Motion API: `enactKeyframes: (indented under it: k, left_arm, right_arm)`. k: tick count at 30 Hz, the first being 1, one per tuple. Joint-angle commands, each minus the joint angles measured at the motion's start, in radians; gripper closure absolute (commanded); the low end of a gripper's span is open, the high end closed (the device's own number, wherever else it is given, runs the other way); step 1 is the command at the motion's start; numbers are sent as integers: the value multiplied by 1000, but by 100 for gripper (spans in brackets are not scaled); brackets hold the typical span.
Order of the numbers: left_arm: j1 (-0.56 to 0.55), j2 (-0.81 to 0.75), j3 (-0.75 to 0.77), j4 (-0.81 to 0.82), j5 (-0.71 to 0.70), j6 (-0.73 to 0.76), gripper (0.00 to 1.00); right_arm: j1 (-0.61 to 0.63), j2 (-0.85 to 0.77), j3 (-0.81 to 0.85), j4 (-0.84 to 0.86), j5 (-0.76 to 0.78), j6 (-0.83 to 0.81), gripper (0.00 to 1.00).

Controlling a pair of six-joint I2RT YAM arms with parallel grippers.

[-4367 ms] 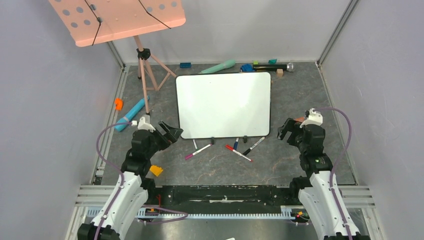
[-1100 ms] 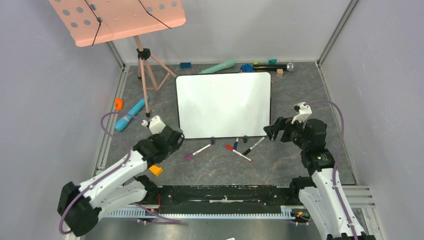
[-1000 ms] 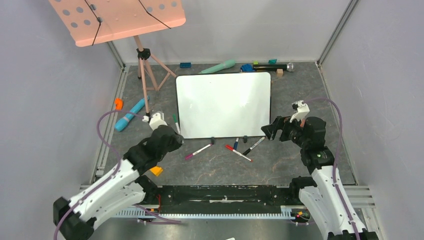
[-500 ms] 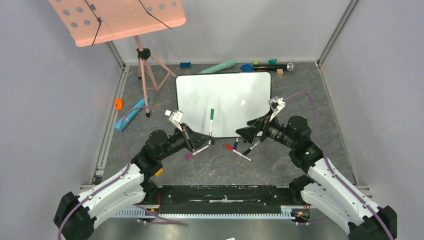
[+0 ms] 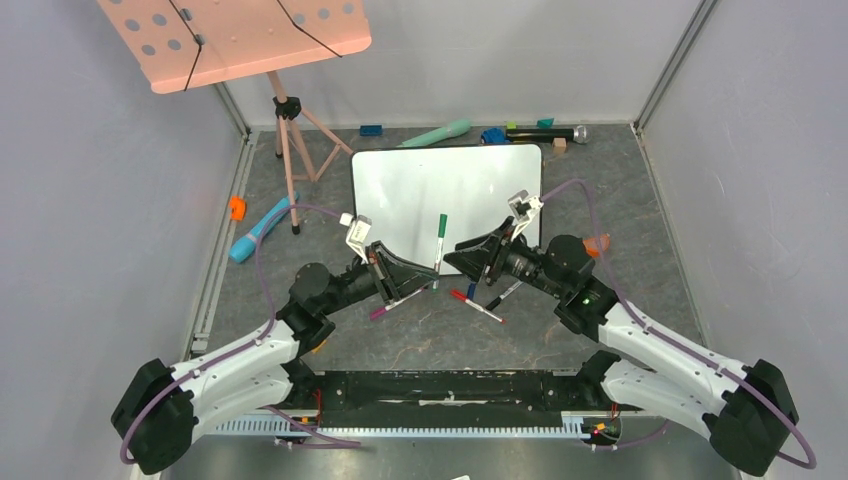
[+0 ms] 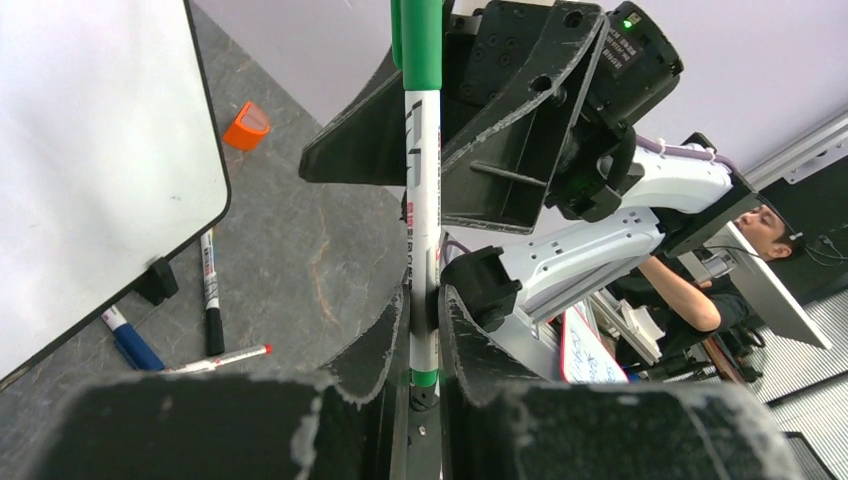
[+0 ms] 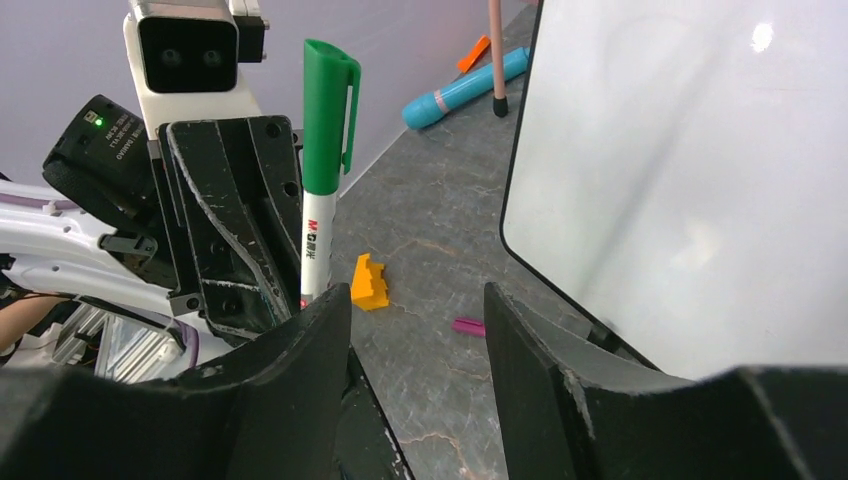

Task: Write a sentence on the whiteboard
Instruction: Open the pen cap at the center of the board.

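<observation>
Now we see the whiteboard (image 5: pixel 447 190) lying flat on the grey marbled worktop (image 5: pixel 420 345), in the middle and a little to the far side. Its glossy face shows plain white inside the thin black frame. Both arms reach inward and meet over the near edge of the whiteboard. The left jaws are closed on a green marker (image 5: pixel 439 240). In the left wrist view the two black fingers (image 6: pixel 375 345) press its white barrel near the lower end. The green marker is held at a slant, with its green cap on and pointing to the far side. The right jaws are half open and hold nothing. In the right wrist view the capped marker rises just beyond the left one of their two fingers (image 7: pixel 290 390), close to it, but we cannot tell if they touch. On the worktop, just before the near edge of the whiteboard, lie some loose markers: a red marker (image 5: pixel 478 306), a black marker (image 5: pixel 507 292) and a purple marker (image 5: pixel 379 313), the last partly under the left arm. A teal and blue tube (image 5: pixel 260 230) lies to the left of the whiteboard, near the foot of a pink music stand (image 5: pixel 240 40). An orange block (image 7: pixel 368 283) sits on the worktop beside the left arm.
</observation>
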Motion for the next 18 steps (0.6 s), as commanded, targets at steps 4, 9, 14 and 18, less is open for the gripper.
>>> enactKeyframes:
  k: [4, 9, 14, 18]
  left_arm:
    - [-7, 0, -7, 99, 19, -37, 98]
    - [-7, -27, -25, 82, -22, -34, 98]
    - [-7, -75, -42, 35, -93, -23, 98]
    - [-7, -74, -33, 23, -73, -14, 98]
  right_arm:
    - [54, 43, 63, 127, 50, 20, 47]
    - [74, 9, 45, 102, 117, 14, 46]
    - [73, -75, -9, 107, 190, 5, 47]
    - [75, -31, 31, 114, 92, -3, 48]
